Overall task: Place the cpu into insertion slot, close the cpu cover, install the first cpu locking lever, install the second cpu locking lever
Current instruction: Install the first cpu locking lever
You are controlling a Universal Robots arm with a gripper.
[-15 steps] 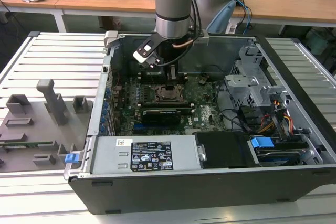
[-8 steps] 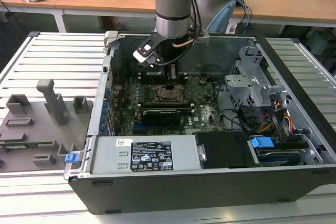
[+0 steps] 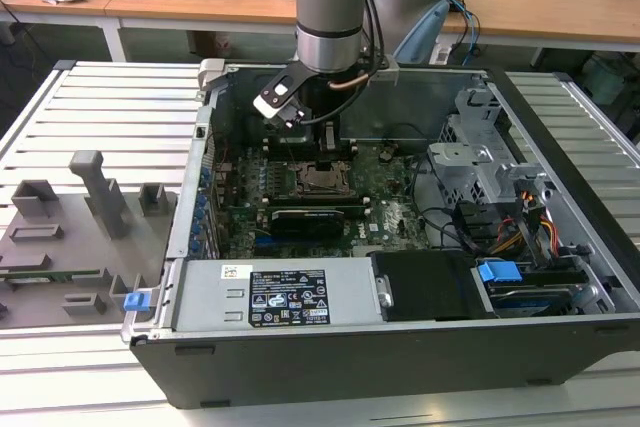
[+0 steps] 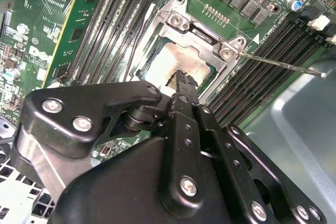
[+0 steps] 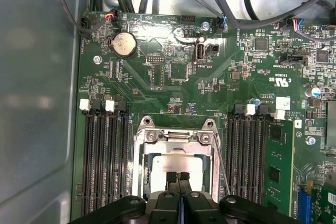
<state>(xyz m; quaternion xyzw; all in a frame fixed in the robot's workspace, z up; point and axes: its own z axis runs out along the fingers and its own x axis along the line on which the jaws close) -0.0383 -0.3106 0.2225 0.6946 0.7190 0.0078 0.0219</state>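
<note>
The cpu (image 5: pixel 178 162), its silvery-tan top framed by the metal cpu cover (image 5: pixel 137 161), is seated in the insertion slot (image 3: pixel 322 181) near the middle of the green motherboard (image 5: pixel 173 77). The gripper (image 5: pixel 177 176) is held straight down over it with its fingers pressed together. The chip's near edge is hidden behind them, and contact cannot be told.

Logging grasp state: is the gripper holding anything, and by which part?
Nothing is held. In the first wrist view the gripper is shut, its fingertips together with nothing between them, over the cpu.
</note>
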